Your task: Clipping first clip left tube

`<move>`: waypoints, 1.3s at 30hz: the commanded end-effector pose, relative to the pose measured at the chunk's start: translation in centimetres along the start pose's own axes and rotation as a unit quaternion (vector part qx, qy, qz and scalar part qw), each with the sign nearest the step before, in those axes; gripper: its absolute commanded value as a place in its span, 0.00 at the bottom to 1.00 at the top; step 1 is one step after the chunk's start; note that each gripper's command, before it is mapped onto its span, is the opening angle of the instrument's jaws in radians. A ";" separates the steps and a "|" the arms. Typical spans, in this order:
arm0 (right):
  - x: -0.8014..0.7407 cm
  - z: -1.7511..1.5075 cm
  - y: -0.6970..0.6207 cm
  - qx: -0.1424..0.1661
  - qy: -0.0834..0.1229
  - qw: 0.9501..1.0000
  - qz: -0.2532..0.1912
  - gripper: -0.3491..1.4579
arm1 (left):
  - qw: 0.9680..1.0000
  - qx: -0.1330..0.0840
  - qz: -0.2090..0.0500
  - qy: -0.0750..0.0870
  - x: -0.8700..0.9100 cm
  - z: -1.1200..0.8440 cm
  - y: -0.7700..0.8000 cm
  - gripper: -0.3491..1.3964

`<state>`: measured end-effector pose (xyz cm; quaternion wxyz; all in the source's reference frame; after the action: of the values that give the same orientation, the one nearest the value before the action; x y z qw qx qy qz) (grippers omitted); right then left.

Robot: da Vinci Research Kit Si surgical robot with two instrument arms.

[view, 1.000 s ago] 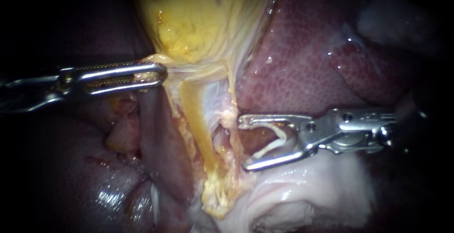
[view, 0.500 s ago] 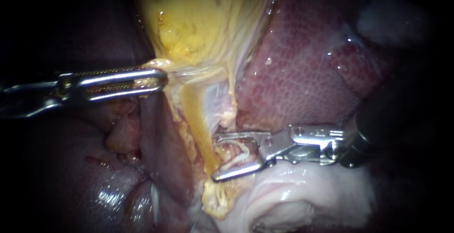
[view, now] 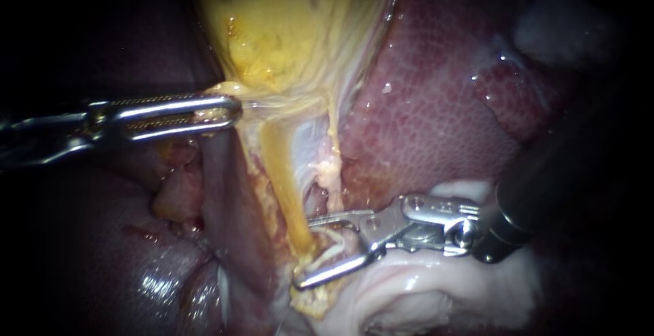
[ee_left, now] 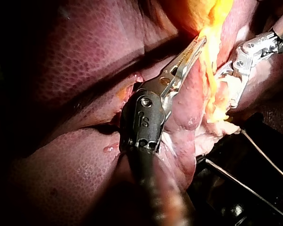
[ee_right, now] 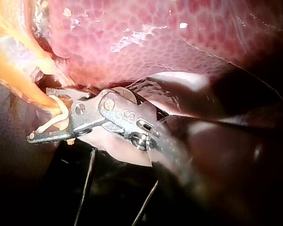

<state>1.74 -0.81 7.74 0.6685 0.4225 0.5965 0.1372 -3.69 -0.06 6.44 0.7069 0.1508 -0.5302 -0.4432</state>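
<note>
The yellow gallbladder [view: 286,29] hangs above the left tube [view: 283,179], a yellow band running down from its neck. My left instrument [view: 234,111] holds a fold of gallbladder neck tissue, with its jaws shut on it and pulling it leftward. My right instrument [view: 304,254] comes in from the right with open jaws that straddle the lower end of the left tube. A white clip [view: 328,250] sits between those jaws. In the right wrist view the clip [ee_right: 54,120] lies against the tube [ee_right: 19,80]. The left wrist view shows the left instrument [ee_left: 198,44] on yellow tissue.
Dark red liver [view: 436,104] fills the right side and continues at the lower left [view: 163,268]. A thinner pale strand [view: 334,145] runs right of the left tube. Pale whitish tissue [view: 422,288] lies under the right instrument. Thin wires [ee_right: 87,188] show below in the wrist views.
My right instrument has moved left and down with its clip, from beside the thin strand to around the left tube's lower end. The left instrument keeps its hold, almost still.
</note>
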 end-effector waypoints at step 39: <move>-0.28 0.11 0.28 0.019 -0.039 0.999 0.013 0.00 | 1.000 0.014 0.005 0.004 0.09 0.17 -0.07 0.00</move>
<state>1.87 -0.89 8.12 0.6814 0.4480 0.5667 0.1175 -3.87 -0.13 6.52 0.7094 0.1598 -0.5336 -0.4318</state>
